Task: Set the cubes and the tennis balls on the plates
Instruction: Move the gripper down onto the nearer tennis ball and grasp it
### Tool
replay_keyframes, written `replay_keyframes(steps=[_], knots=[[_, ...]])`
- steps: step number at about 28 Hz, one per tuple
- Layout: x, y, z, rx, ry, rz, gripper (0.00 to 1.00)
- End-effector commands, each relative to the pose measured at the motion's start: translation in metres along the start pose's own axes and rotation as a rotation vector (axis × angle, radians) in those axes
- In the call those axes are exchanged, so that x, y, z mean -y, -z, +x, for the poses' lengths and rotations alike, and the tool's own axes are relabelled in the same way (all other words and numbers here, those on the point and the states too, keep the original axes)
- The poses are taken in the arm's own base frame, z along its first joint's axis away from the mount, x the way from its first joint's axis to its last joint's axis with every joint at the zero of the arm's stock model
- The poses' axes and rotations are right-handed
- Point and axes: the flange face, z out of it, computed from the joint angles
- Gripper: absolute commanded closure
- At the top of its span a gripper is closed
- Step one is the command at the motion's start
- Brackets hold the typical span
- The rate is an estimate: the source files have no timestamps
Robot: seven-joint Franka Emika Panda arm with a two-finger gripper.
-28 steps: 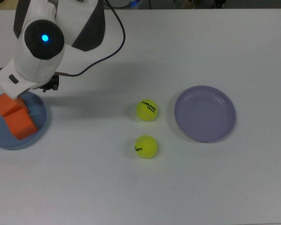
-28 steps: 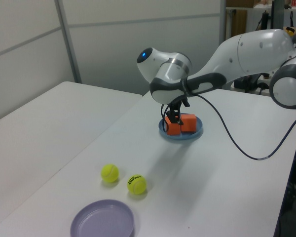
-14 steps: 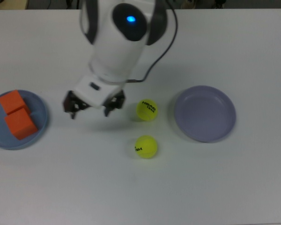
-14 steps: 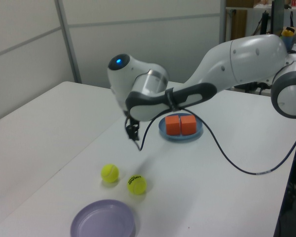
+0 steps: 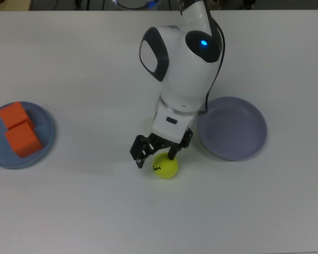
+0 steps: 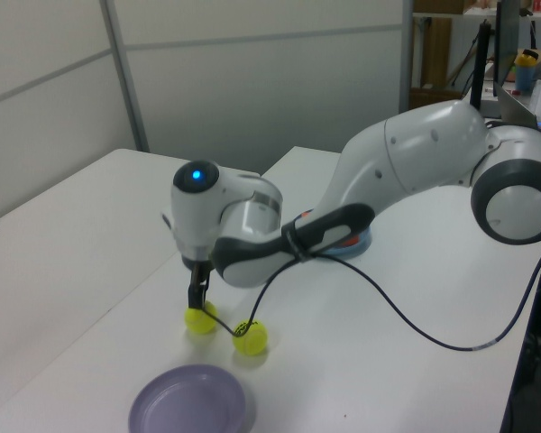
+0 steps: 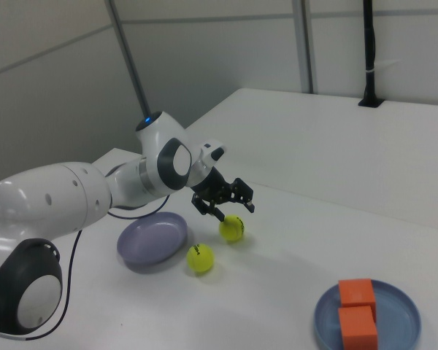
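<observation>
The nearer tennis ball (image 5: 166, 166) sits on the white table (image 5: 85, 211) just below the centre of the top view, not yet lifted. The gripper (image 5: 158, 151) hovers right over it with its two fingers spread wide and nothing between them. In the left view the fingertips look just above the ball's top, apart from it or barely so.

The other ball (image 6: 250, 337) lies just beside the first. In the top view the arm (image 5: 183, 74) hides it.

A second ago the gripper was at the far left of the top view, open and empty above the blue plate (image 5: 49, 124). Half a second ago it was crossing the middle of the table, empty. Now both orange cubes (image 5: 22, 138) rest side by side on that plate — that half of the job looks done, and the work has turned to the balls.

The lavender plate (image 5: 233, 129), at the right of centre in the top view, is near the balls — the likely place for them. The next move looks like a short drop and a close around the ball.
</observation>
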Motion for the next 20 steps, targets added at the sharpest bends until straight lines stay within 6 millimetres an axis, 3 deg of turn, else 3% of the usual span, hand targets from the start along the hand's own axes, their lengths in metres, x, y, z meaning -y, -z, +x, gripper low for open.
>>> replay_keyframes(steps=[1, 8, 20], knots=[[0.015, -0.011, 0.003, -0.027, 0.007, -0.028, 0.0], [0.041, -0.021, 0.005, -0.031, 0.055, -0.029, 0.0], [0.054, -0.048, 0.001, -0.031, 0.118, -0.058, 0.0]])
